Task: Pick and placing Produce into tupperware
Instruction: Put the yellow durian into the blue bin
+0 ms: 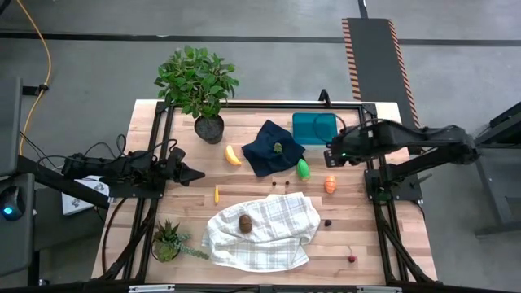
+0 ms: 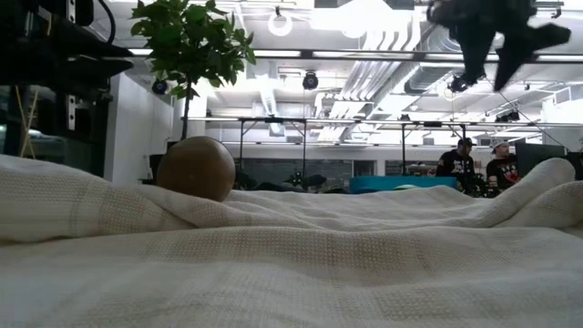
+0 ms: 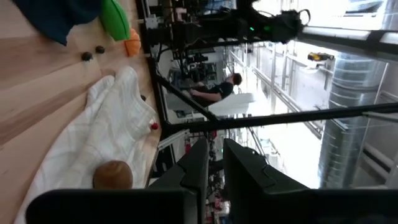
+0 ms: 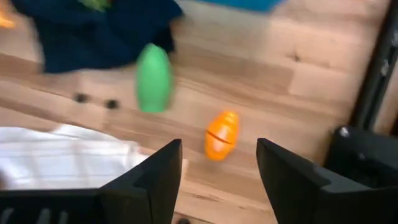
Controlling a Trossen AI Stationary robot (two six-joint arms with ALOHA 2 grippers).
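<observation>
The right gripper (image 4: 217, 168) hangs with its fingers spread wide and empty, above the orange piece (image 4: 222, 134) and green piece (image 4: 153, 77) at centre frame. The left gripper (image 1: 195, 174), left of centre, is pinched closed. The teal tupperware (image 1: 314, 127) sits upper right; I cannot tell its contents.

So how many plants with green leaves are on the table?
2. The big leafy plant in a dark pot stands at the table's far edge, beside the banana. The small spiky plant sits at the near left corner, next to the checked cloth. None looks hidden.
</observation>
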